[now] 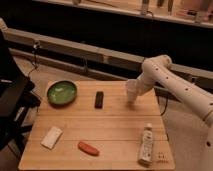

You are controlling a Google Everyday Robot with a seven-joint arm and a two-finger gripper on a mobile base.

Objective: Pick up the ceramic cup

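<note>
The ceramic cup [131, 91] is small, plain and white. It is slightly tilted over the far right part of the wooden table [110, 127]. My gripper [136, 90] is at the end of the white arm that reaches in from the right. It is shut on the cup's right side, and the cup looks held just above the tabletop. The fingers are mostly hidden behind the cup.
A green bowl [62, 92] sits at the far left and a black bar-shaped object [99, 99] left of the cup. A white labelled bottle [146, 144] lies front right, an orange object [88, 148] front centre, a white block [52, 137] front left. A dark chair [12, 100] stands left of the table.
</note>
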